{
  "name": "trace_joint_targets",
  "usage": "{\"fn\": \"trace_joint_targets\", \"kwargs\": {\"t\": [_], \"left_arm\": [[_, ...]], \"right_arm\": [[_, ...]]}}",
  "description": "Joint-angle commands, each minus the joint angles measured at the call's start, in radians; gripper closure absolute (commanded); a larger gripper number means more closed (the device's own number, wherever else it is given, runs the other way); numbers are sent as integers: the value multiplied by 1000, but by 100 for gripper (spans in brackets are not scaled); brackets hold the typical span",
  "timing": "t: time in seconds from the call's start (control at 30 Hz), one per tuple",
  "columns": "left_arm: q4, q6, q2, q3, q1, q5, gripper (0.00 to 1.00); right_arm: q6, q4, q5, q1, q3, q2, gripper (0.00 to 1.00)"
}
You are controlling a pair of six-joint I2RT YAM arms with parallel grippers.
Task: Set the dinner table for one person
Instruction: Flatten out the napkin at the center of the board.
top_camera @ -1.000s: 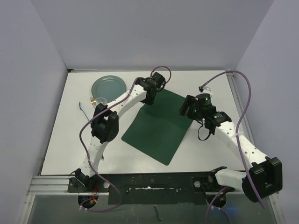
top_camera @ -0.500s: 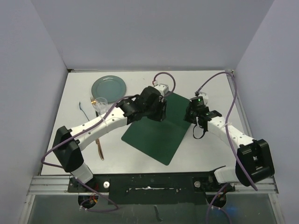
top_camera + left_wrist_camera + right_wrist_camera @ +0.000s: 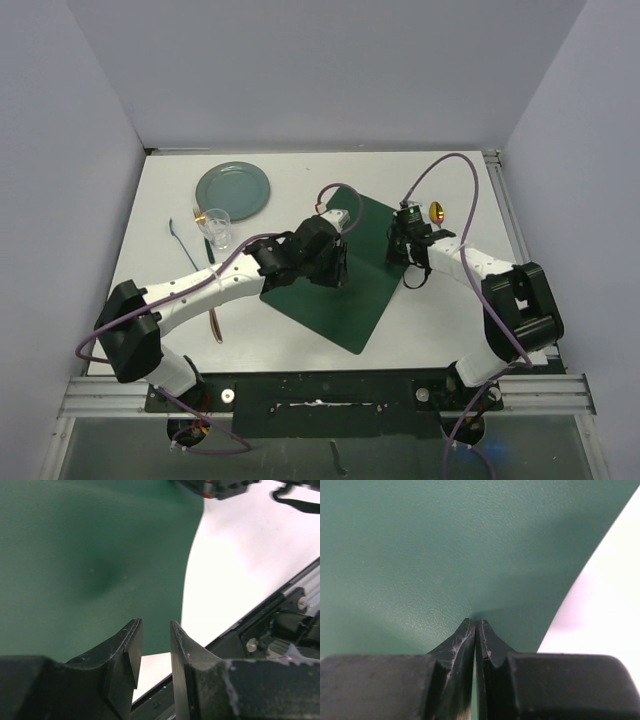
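A: OK, the right fingers (image 3: pixel 462 640) are shut tight, pinching the green placemat (image 3: pixel 350 300) at its right edge, mat puckers at the tips
B: And the left fingers (image 3: pixel 131 645)?
A: Part open, narrow gap, nothing in 'em, hovering over the mat
B: Where's the worktop (image 3: pixel 440 320)?
A: White, spans the scene under both arms; mat lies skewed in the middle, plate (image 3: pixel 233 190) & glass (image 3: pixel 218 228) far left

Left gripper (image 3: pixel 154 630) sat low in frame, jaws slightly apart, nothing between them. Tips were over the edge of the dark green placemat (image 3: pixel 90 555), which filled the upper left and had a shallow dent. White dinner table (image 3: pixel 240 580) to the right, metal rail (image 3: pixel 301 592) beyond it. Bit of the other arm (image 3: pixel 225 487) at top.
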Motion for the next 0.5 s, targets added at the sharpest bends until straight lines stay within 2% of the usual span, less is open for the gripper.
{"fn": "trace_joint_targets", "kwargs": {"t": [0.0, 0.1, 0.27, 0.47], "left_arm": [[79, -64, -79, -25, -50, 3, 74], [27, -93, -71, -31, -94, -89, 74], [-95, -121, -41, 12, -120, -293, 74], [-121, -112, -35, 27, -120, -354, 74]], "right_arm": [[-40, 31, -50, -1, 76, 44, 96], [-50, 22, -87, -2, 104, 92, 100], [-69, -22, -143, 18, 140, 164, 100], [-86, -54, -256, 60, 107, 149, 100]]}}
